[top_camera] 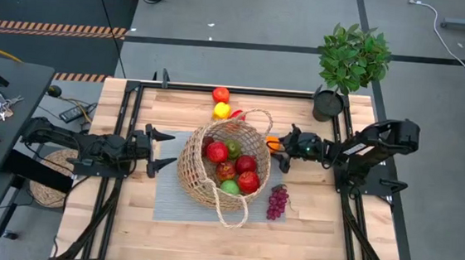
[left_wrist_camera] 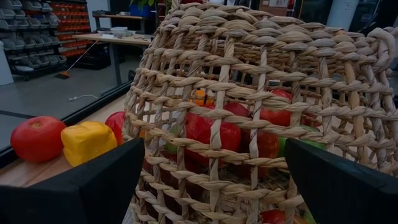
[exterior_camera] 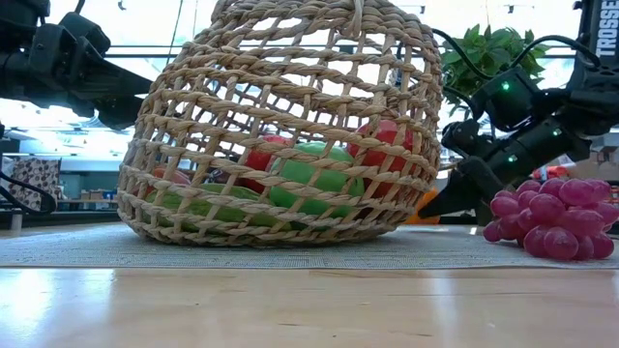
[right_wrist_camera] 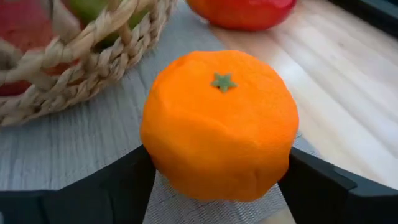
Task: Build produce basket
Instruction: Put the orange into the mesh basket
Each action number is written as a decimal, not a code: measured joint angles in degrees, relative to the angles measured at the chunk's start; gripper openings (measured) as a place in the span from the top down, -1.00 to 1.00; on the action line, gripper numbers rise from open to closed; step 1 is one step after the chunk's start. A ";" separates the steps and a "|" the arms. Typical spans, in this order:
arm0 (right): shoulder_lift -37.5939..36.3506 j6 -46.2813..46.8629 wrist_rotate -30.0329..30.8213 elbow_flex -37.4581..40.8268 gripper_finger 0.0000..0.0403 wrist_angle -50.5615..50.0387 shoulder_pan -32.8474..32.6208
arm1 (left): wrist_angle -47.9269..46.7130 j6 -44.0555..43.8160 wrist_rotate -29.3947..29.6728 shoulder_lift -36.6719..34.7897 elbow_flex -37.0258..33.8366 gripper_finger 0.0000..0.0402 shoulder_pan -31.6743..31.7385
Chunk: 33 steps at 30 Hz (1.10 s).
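The basket sits on a grey mat mid wooden surface, grapes beside it, potted plant at the far corner. Right gripper fingers hug an orange; left gripper fingers spread apart near the basket

Both arms are matte black, built of boxy jointed links. Left arm: slim dark segments ending in two pointed black fingers. Right arm: bulkier black housing at the elbow, thin black cable looping along the links. Small green indicator lights glow on the right wrist. White lettering shows on one upper link, partly cut off.
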<state>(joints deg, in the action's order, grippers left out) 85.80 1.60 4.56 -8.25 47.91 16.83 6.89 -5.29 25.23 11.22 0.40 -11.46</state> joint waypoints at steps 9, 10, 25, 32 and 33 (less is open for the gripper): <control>-5.58 1.08 0.42 0.00 -0.43 -0.80 -0.01 | 0.00 -0.01 0.00 0.00 0.00 -0.96 0.02; -7.02 1.12 0.49 0.00 -0.43 -1.33 -0.01 | 0.00 -0.01 0.00 0.00 0.00 -0.96 0.00; -41.32 0.84 3.08 0.00 -0.44 -17.98 -2.49 | 0.00 -0.01 0.00 0.00 0.00 -0.96 0.00; -47.73 0.82 3.20 0.00 -0.44 -18.09 -6.35 | -0.01 0.01 0.00 0.00 0.00 -0.96 0.00; -48.29 0.82 3.22 0.00 -0.44 -18.22 -6.73 | -0.02 0.01 0.00 0.00 0.00 -0.96 0.00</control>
<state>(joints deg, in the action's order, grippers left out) 37.52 2.42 7.78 -8.25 29.69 10.10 6.88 -5.28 25.23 11.22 0.40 -11.46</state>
